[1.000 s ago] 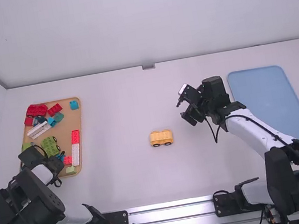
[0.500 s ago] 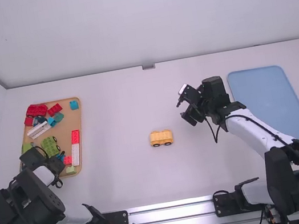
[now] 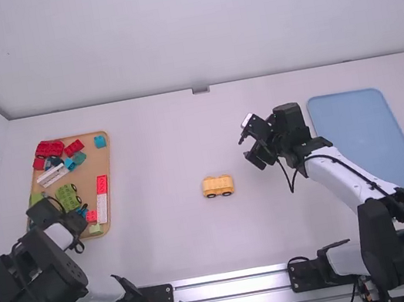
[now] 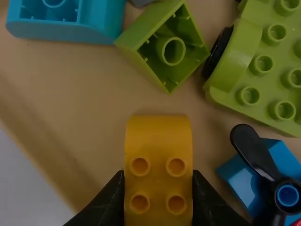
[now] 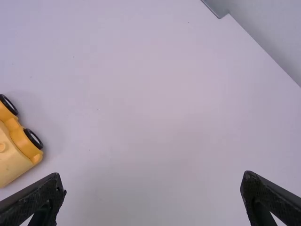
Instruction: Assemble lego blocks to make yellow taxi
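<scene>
Across your white worktop [image 3: 167,243], you see practically nothing shift over the last second, so the build gains nothing visible. The tray [image 3: 97,166] lies along its left edge. Your right jaws [image 5: 153,181] hang spread and empty, right of the yellow car base [image 3: 217,186], midway between the worktop's side edges. Your left jaws [image 4: 158,181] pinch a yellow brick [image 4: 158,141] at the tray's near end, probably ready for you to lift.

Bricks [image 3: 66,196] in a tray [image 3: 93,166] at left, wheeled block [image 3: 217,186] between, second tray [image 3: 356,139] at right
</scene>
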Controlling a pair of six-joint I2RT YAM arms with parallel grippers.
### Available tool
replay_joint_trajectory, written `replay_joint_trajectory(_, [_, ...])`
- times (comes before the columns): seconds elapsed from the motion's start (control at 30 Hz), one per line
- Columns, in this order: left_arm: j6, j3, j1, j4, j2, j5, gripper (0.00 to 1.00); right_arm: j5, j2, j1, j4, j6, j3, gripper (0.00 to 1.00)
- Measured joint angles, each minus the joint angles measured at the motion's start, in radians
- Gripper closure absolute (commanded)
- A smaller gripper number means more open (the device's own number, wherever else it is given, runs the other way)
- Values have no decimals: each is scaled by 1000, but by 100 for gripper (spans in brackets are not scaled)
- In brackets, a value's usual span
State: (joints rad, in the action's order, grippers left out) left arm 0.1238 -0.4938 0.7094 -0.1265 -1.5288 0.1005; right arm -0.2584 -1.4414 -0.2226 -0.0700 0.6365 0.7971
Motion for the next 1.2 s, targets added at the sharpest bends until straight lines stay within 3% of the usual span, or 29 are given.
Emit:
replay_joint_trajectory(0.5, [104,-154,0,198,66,-22,98,0,0,0,4,-1,0,1])
replay_joint_trajectory(0.8, [-51,-126,-23,206,336,-349,98,-1,0,0,37,-44,0,1])
replay_joint_trajectory(1.0, [-240,-108,-172,288,426,-558,98,-17,0,0,27,-54,0,1])
replay_joint_trajectory(1.2, [-539,-108,-448,327,426,-648,98,-88,0,3,-12,-45,0,1])
